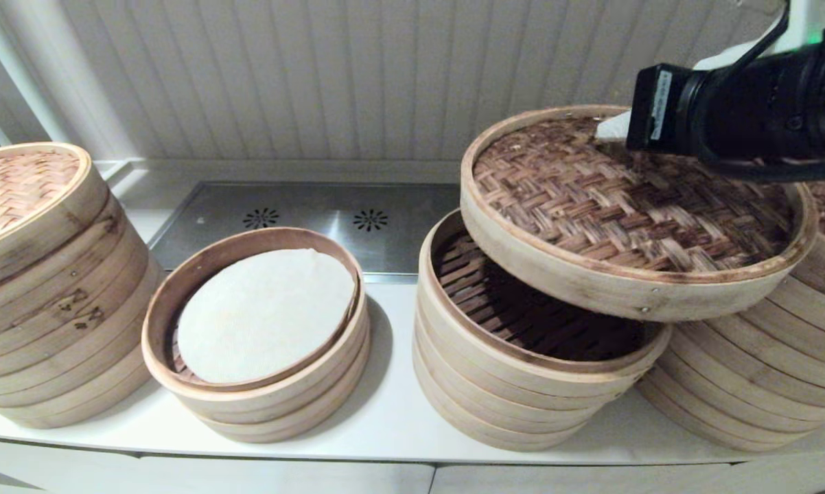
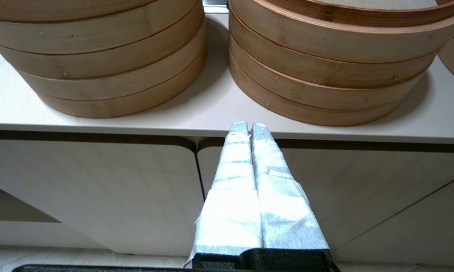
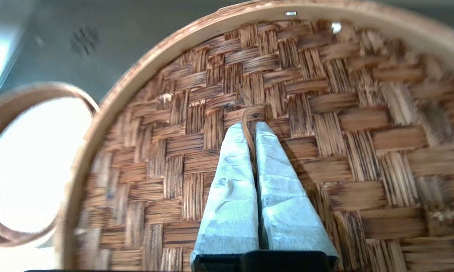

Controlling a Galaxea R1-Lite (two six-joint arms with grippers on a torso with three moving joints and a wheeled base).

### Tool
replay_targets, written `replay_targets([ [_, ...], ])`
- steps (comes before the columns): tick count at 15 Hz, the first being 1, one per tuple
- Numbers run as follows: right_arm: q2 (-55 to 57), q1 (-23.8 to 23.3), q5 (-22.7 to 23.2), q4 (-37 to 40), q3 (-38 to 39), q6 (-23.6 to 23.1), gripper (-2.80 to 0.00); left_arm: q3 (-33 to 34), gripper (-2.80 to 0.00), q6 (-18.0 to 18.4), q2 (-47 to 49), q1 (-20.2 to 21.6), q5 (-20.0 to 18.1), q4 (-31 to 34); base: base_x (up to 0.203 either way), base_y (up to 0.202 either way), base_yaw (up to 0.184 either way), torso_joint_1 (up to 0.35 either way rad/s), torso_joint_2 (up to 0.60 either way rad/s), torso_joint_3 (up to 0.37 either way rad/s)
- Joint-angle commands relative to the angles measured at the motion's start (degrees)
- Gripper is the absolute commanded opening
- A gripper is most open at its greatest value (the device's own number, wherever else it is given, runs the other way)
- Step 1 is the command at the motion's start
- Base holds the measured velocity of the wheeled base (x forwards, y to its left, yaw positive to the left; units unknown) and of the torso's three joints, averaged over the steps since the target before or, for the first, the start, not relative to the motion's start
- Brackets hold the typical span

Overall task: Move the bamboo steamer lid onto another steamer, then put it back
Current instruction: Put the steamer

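From the head view, the round woven bamboo steamer lid (image 1: 632,206) hung tilted in the air over the open, dark-slatted bamboo steamer (image 1: 522,343) near the counter's (image 1: 385,418) front edge. To its left sat the low bamboo steamer with a white cloth liner (image 1: 261,329).

In the left wrist view, the left claw (image 2: 246,126) was shut on nothing, parked below the counter's front edge.

In the right wrist view, the right claw (image 3: 249,126) was pinched tight on the lid's thin loop handle (image 3: 246,113).

The lid looked mid-carry. Next, it probably needs lining up flat over a steamer's rim, then lowering.
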Motion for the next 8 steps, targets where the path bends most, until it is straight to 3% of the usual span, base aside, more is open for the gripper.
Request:
replay_targets([
  [1,1.22,0.3,-0.05,-0.04,1.71,0.2,-2.8,-0.08,-2.8,0.02,0.09,0.0,0.01,0.05,0.0,0.0,0.0,0.0,0.0,0.0],
  [8,2.56,0.31,-0.21,-2.98,1.9,1.08,-2.8,-0.09,-2.8,0.11,0.09,0.0,0.01,0.05,0.0,0.0,0.0,0.0,0.0,0.0],
])
